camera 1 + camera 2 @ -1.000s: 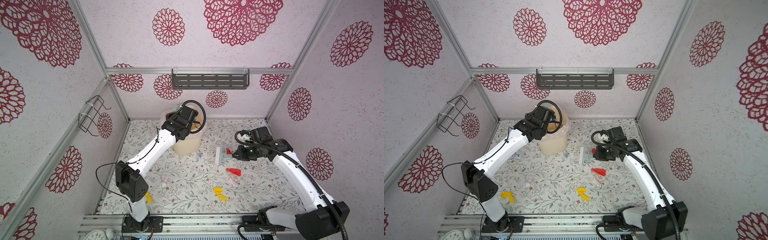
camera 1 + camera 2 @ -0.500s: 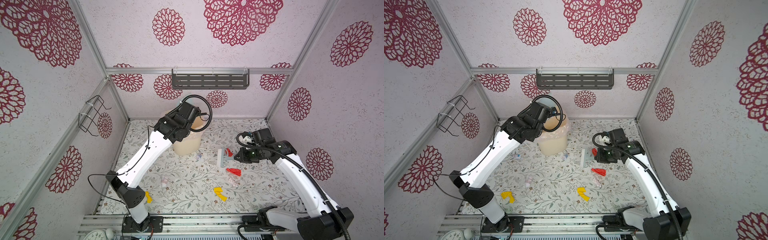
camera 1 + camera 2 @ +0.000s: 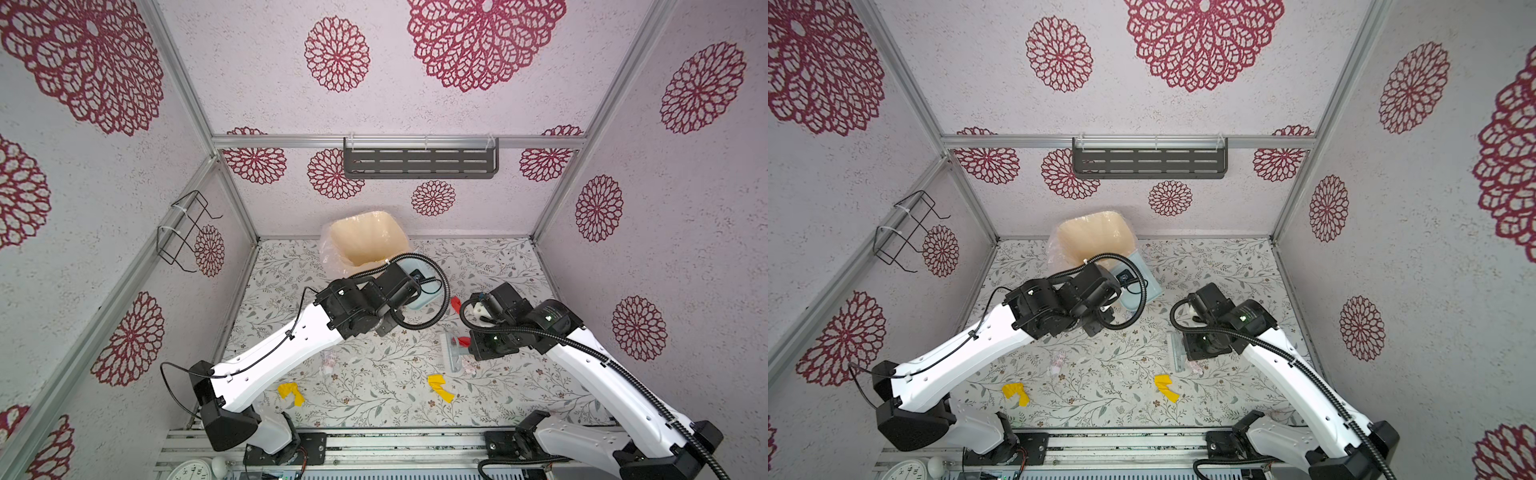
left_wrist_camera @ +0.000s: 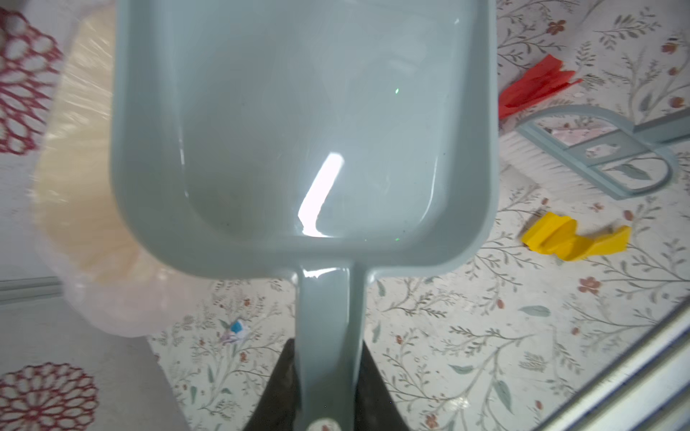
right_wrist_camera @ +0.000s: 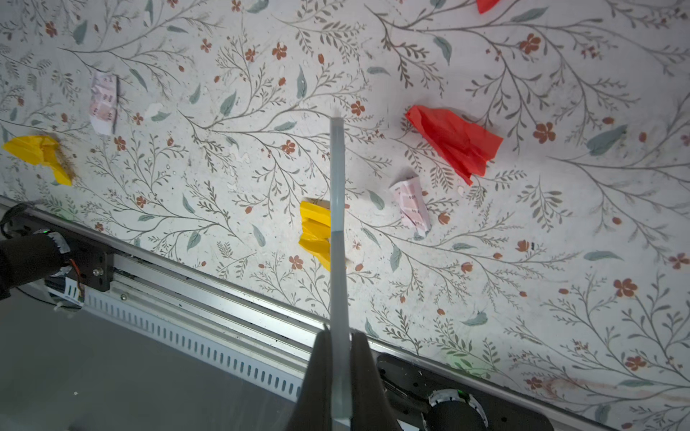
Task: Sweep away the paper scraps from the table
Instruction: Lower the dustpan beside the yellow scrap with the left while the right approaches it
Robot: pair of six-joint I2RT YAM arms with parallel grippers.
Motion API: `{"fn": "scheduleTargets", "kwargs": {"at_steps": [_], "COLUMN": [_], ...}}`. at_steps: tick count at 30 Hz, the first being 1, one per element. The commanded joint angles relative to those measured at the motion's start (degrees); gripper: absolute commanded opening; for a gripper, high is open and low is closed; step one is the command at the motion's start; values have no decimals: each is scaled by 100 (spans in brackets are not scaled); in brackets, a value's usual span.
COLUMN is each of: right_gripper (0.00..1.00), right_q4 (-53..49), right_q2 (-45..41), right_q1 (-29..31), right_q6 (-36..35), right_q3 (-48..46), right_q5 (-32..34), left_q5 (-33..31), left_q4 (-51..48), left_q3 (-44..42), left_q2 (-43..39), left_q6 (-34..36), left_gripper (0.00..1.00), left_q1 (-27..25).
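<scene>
In a top view we see the dustpan (image 3: 424, 300) now off the bin (image 3: 353, 232), just in front; paper scraps (image 3: 439, 384) lie on the table (image 3: 374, 390) farther front. Left wrist: left gripper (image 4: 324, 373) grasps the dustpan. Right wrist: right gripper (image 5: 338, 347) clenches the brush (image 5: 337, 179).

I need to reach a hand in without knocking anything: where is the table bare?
Bare: the back right corner of the table, between the bin and the right wall, and the front strip between the two yellow scraps. Crowded: around the brush, with a red scrap and a pink scrap close by.
</scene>
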Motion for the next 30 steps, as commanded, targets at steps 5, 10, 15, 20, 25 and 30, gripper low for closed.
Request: {"fn": "scheduleTargets", "kwargs": {"at_steps": [5, 10, 15, 20, 25, 30], "right_gripper": [0, 0, 0, 0, 0, 0], "right_q4": [-541, -754, -704, -401, 27, 403], "right_q2": [-256, -243, -211, -106, 54, 232], "right_q1": [677, 1067, 1172, 1262, 1363, 1425], "right_q6": [896, 1302, 1459, 1575, 1663, 1698], "right_q3": [-147, -250, -455, -628, -692, -595], "right_q5": [659, 797, 787, 647, 452, 340], "left_q5": [1498, 1889, 2056, 2193, 2199, 2194], "left_q4": [328, 479, 646, 657, 536, 408], "left_q3": [-1260, -1977, -2512, -2839, -2868, -2907], "left_q2": [-548, -721, -944, -966, -861, -906], "left_q6": [-1486, -1857, -2097, -2306, -2495, -2734], "left_gripper": [0, 0, 0, 0, 0, 0], "left_q1": [-408, -564, -578, -642, -789, -865]}}
